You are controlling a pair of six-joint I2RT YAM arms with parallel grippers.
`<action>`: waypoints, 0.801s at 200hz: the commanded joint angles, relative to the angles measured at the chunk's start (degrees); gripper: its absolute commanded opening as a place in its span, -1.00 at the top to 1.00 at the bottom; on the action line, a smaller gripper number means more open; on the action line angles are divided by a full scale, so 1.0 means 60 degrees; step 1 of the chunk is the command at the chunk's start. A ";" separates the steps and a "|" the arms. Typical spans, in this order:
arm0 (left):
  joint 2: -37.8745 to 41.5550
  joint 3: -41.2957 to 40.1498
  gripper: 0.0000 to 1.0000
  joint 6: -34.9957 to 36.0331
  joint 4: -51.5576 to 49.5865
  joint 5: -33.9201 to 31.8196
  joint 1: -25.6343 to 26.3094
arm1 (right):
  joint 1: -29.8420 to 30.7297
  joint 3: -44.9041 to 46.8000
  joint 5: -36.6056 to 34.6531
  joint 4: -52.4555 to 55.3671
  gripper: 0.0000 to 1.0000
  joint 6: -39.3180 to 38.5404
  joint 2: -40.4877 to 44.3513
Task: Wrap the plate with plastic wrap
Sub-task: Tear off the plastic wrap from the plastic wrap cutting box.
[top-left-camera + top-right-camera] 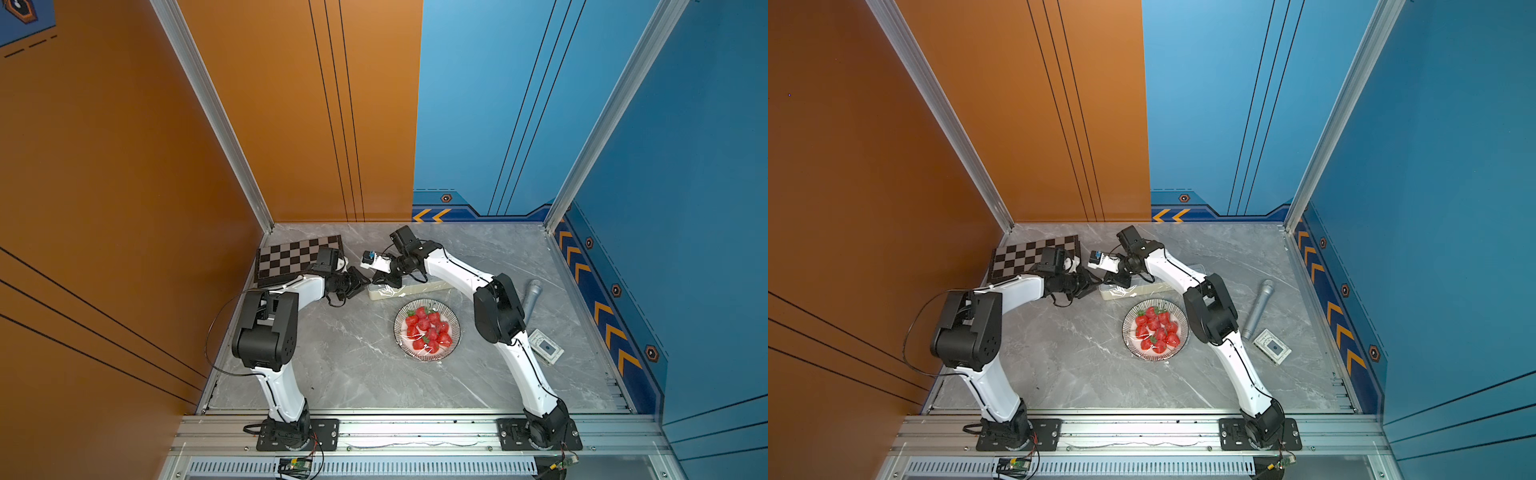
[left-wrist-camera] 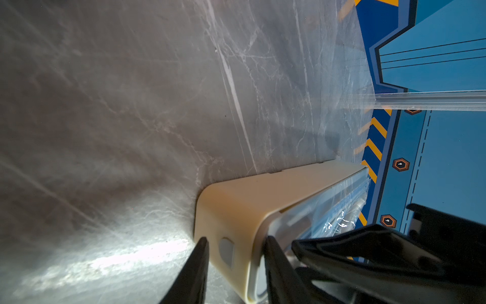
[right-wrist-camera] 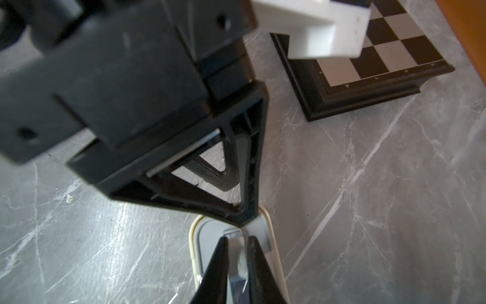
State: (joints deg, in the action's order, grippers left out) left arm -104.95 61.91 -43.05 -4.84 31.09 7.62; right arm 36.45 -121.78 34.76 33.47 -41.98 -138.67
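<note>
**Wrap station: plate, dispenser, two grippers**

Top views. The plate (image 1: 456, 330) lies flat on the grey marble table (image 1: 353, 374), between the two arms and just in front of the dispenser box (image 1: 409, 291). It bears strawberries (image 1: 428, 332). Plastic wrap (image 1: 404, 341) shows as crinkled glints over the berries and the near rim. The left gripper (image 1: 368, 286) and right gripper (image 1: 388, 286) meet at the same end of the box. A chessboard (image 1: 291, 257) sits in the far corner. A grey cylinder (image 1: 532, 296) and a small card box (image 1: 545, 347) lie beyond the right arm.

Left wrist. The left gripper's fingers straddle the box's rounded end, one on the cream wall and one on the clear lid side, clamped on it. Film lies crumpled under the lid.

Right wrist. The right gripper's fingers stand close together over the lid's end with a grey tab between them. Whether they pinch it cannot be told.
</note>
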 commanded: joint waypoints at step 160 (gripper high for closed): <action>-0.0340 -0.0269 0.26 0.0389 -0.0577 -0.0589 0.0034 | -0.0579 0.0794 -0.0375 0.0617 0.68 -0.0489 0.0534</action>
State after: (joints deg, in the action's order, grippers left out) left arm -104.97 61.60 -42.59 -4.10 30.70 7.62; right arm 34.85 -119.37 34.79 33.95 -43.18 -137.25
